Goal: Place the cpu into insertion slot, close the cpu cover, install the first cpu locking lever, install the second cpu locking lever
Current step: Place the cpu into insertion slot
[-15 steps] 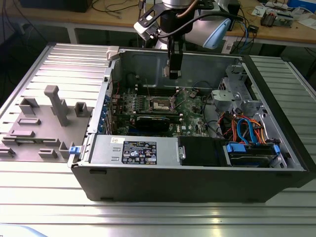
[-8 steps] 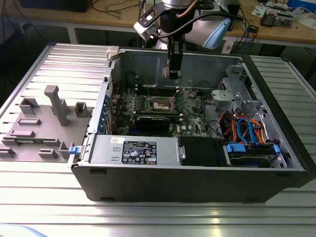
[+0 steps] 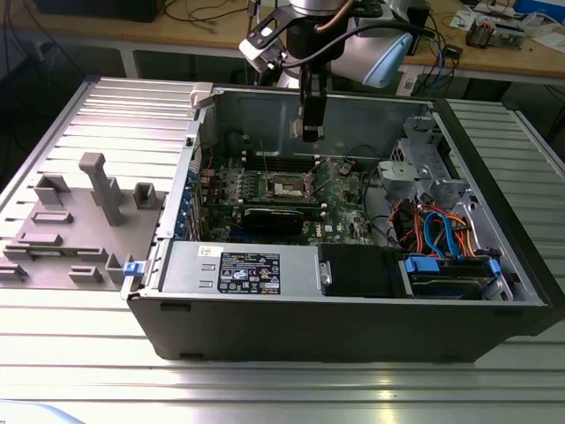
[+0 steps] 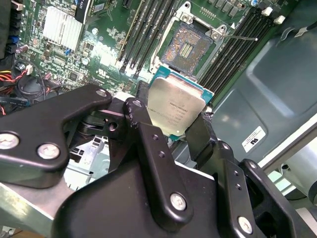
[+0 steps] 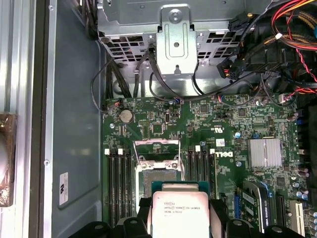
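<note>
- The tool [image 4: 168, 119] is partly closed and grips the cpu [image 4: 176, 106] by two opposite edges. Its black fingers [image 4: 148, 144] press on either side, and the silvery top faces the wrist.
- In the first wrist view the cpu [image 5: 179, 213] sits between the fingertips. Its edges run roughly square with the socket [image 5: 157, 173], so I judge that little twist is needed.
- The socket lies below the tool and just ahead of the held chip. Its contact field is bare in the second wrist view [image 4: 185, 47], so the cpu is not yet seated.
- In the exterior view the tool [image 3: 311, 132] hangs clear above the board [image 3: 344, 199]. The socket [image 3: 290, 187] is under it and a little toward the case's front.
- Beyond the socket the cover [image 5: 157, 144] appears swung up and off it, leaving the way down open.
- A thin lever [image 4: 237, 37] stands out to one side of the socket, unlatched.
- Farther out, the case [image 3: 353, 327] walls ring the board, and the case rests on the ribbed surface [image 3: 265, 389].
</note>
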Tool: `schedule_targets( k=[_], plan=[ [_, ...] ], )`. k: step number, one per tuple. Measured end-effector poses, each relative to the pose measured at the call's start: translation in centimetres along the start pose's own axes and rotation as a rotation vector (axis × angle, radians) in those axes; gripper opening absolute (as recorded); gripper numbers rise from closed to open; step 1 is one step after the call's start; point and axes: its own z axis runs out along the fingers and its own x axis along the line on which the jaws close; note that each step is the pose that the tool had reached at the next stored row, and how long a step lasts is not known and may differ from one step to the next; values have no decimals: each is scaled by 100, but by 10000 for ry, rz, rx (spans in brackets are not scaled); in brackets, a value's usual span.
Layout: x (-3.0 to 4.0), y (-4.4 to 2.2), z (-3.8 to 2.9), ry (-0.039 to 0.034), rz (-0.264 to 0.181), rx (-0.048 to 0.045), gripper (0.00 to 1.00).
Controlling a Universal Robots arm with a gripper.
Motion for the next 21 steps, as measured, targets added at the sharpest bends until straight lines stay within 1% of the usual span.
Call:
schedule_targets(
  k=[2, 5, 14, 16, 18, 21],
  plan=[
    [0, 0, 1, -4, 62, 0, 54],
    [0, -1, 17, -4, 64, 0, 54],
    [0, -3, 34, -3, 67, -1, 54],
    [0, -5, 46, -3, 67, -1, 54],
    [0, -9, 75, -4, 68, 0, 54],
    [0, -11, 87, -4, 67, 0, 54]
  ],
)
